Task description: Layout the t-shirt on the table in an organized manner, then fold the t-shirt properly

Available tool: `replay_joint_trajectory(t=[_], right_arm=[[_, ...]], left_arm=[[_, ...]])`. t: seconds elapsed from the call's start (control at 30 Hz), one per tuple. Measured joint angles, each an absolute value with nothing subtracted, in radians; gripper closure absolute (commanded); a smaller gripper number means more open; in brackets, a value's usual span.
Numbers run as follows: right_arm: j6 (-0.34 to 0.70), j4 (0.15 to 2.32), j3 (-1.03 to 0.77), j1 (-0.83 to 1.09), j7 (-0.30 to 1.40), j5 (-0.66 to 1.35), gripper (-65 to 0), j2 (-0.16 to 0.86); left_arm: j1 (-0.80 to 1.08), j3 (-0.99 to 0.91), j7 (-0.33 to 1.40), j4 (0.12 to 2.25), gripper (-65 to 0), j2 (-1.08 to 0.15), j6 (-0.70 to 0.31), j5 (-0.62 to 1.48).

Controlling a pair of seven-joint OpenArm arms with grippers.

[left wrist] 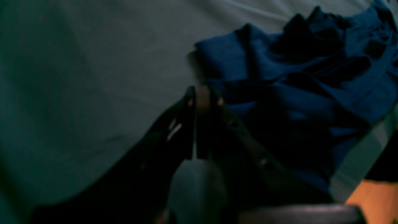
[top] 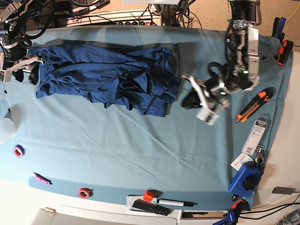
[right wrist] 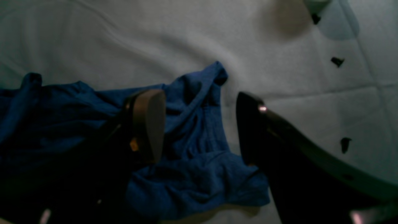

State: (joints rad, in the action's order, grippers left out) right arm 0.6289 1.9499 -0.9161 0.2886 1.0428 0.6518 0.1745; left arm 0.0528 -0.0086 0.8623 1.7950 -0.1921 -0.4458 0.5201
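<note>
A: The table (top: pixel 140 154) is covered by a light teal cloth. The t-shirt (top: pixel 103 77) is seen bunched along the far side, toward the left in the base view, with heavy creases and a doubled-over lump at its right end.

B: Handling is judged as follows: soft, light, limp knit. No shape will be held when lifted; layers are likely to drag together. Hold is best taken at hems, shoulder seams or sleeve edges, not at mid-body folds.

A: The right gripper (right wrist: pixel 200 124) is noted at the shirt's left end with jaws spread wide; one finger is over the cloth, the other over bare table. Nothing is grasped.

B: The left gripper (left wrist: pixel 203 96) is seen clenched, fingertips pressed together, just beside the shirt's right edge. Whether any fabric was caught cannot be told; none is visible between the tips.
</note>
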Motion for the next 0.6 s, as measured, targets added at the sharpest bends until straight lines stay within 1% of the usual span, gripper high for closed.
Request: replay_joint_trajectory(t=[0.13,0.23,0.43,0.6], right_arm=[[0.629,1.950,-0.916,0.288,1.042,0.652,-34.9,0.175],[0.628,1.950,-0.916,0.288,1.042,0.652,-34.9,0.175],[0.629,1.950,-0.916,0.289,1.043,0.652,-34.9,0.175],[0.629,1.950,-0.916,0.288,1.042,0.652,-34.9,0.175]], left_arm=[[0.055,0.110,0.843,1.790,0.0,-0.192,-0.395,0.453],[0.055,0.177,0.838,1.790,0.0,-0.194,-0.393,0.456],[0.055,0.285,0.920,1.790,0.0,-0.195,-0.393,0.566],[0.055,0.368,0.928,1.790,0.0,-0.191,-0.393,0.569]])
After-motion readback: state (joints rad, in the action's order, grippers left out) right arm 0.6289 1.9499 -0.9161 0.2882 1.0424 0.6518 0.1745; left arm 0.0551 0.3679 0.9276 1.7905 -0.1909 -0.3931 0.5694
